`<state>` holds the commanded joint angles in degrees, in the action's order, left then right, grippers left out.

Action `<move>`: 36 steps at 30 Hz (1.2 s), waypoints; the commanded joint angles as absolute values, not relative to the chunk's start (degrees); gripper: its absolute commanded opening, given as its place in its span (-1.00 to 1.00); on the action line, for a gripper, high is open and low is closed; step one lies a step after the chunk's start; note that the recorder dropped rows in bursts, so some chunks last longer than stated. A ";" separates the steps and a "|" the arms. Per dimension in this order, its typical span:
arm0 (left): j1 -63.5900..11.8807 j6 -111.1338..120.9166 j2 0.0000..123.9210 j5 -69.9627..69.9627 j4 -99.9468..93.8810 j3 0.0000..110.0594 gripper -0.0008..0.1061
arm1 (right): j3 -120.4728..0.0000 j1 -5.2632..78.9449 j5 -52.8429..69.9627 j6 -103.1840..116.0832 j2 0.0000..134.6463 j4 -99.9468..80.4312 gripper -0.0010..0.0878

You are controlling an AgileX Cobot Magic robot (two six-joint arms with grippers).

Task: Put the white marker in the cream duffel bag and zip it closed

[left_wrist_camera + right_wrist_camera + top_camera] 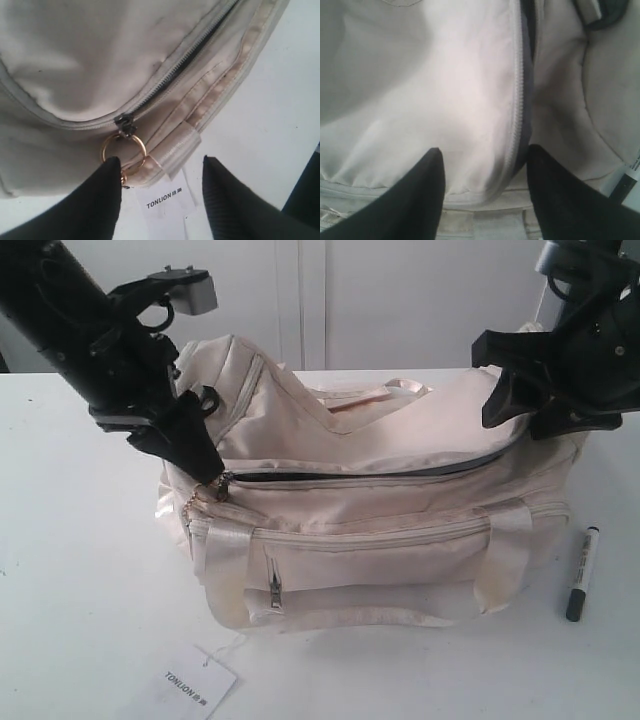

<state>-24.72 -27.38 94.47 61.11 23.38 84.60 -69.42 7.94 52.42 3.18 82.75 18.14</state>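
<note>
Both are hanging open, empty: left gripper [161, 200] at the bag's [380, 440] nine-o'clock zipper ring [124, 148], probably for zipping; right gripper [485, 195] at three o'clock, nearest the marker [581, 573].

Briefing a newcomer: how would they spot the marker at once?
Find the cream duffel bag in the middle of the white table. Off its right end in the exterior view lies the white marker: a slim white stick with dark ends, unlike the flat paper tag.
</note>
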 joint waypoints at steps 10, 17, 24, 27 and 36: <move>-24.72 -28.89 96.74 57.14 21.62 84.60 0.05 | -69.42 7.94 52.19 3.18 82.75 18.13 0.12; -24.72 -28.89 98.55 59.64 21.13 84.60 0.05 | -69.42 7.94 51.82 3.18 82.75 18.13 0.12; -24.72 -28.89 98.70 62.77 21.02 84.60 0.00 | -69.42 7.94 51.03 3.18 82.75 18.13 0.12; -24.72 -28.89 98.70 62.62 21.02 84.60 -0.21 | -69.42 7.94 51.03 3.18 82.75 18.13 0.12; -24.72 -29.00 98.70 62.02 21.02 84.60 -0.99 | -69.42 7.94 51.04 3.18 82.75 18.25 0.12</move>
<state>-24.72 -29.00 98.70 62.02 21.02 84.60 -69.42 7.94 51.04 3.18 82.75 18.25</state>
